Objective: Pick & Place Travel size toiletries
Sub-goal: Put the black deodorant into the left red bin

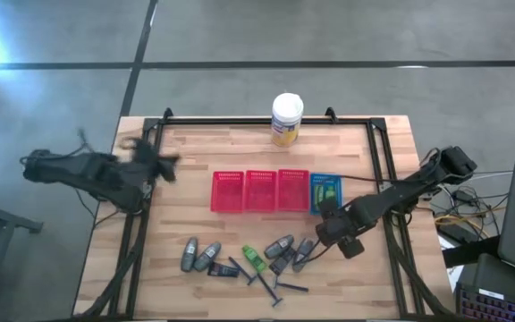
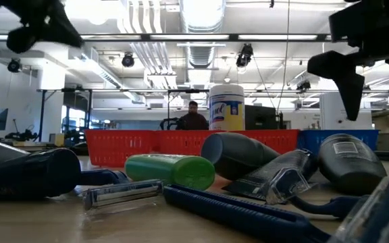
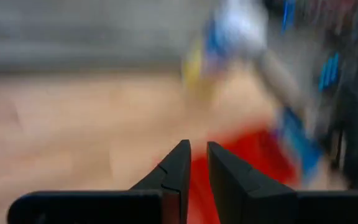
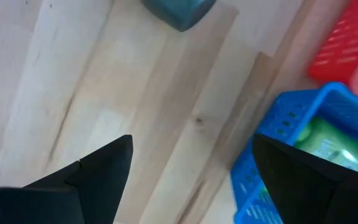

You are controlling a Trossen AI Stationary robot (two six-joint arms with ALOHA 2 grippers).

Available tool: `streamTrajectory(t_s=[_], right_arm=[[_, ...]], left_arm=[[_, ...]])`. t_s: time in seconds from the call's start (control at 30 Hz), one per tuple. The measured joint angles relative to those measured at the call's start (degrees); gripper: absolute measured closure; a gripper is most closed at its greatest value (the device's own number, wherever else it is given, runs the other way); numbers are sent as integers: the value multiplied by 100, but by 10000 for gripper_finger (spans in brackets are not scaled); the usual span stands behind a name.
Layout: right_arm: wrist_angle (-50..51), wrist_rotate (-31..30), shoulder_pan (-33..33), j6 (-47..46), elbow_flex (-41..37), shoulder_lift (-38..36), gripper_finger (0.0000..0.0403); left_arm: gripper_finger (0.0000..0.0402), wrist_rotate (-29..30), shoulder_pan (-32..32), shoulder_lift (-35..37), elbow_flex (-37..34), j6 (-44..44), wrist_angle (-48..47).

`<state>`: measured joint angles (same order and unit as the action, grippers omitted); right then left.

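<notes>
while your right gripper [image 1: 332, 234] hangs spread wide and empty at three o'clock of the toiletries [image 1: 244, 259], a careless descent could scatter the crowded grey tubes [image 1: 284, 249]; left gripper [image 3: 193, 163] nearly shut, empty.

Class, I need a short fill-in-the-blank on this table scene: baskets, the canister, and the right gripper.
1. Next to the three red baskets stands one ____ basket.
2. The yellow canister has a ____ lid.
3. The right gripper has its fingers ____, with nothing between them.
4. A ____ item lies in the blue basket.

Missing words: blue; white; open; green
</notes>
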<state>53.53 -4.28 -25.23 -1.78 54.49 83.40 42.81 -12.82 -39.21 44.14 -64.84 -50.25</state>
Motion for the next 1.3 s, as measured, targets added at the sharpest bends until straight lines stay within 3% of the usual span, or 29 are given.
streamTrajectory(t_s=[0.23,0.4,0.53,0.77,0.9,1.17,1.3], right_arm=[[-104,-51,2,195,-231,-337,76],[-122,-52,2,-98,-364,-520,86],[-121,-70,0,-173,-538,-681,92],[-28,-199,0,-206,-821,-1164,72],[26,-203,0,-212,-930,-1552,49],[11,-199,-2,-254,-1121,-1893,38],[-19,-200,-2,-262,-1121,-1830,38]], left_arm=[[344,-2602,6,-1536,18,-320,-86],[344,-3647,34,-2445,231,-1169,-435],[344,-4557,-20,-2785,347,-1665,-774],[330,-4847,-332,-2962,336,-2091,-566],[270,-4989,-592,-2934,336,-2682,-289],[82,-5080,-1375,-3163,336,-3851,203],[17,-5041,-1838,-3567,338,-4291,524]])
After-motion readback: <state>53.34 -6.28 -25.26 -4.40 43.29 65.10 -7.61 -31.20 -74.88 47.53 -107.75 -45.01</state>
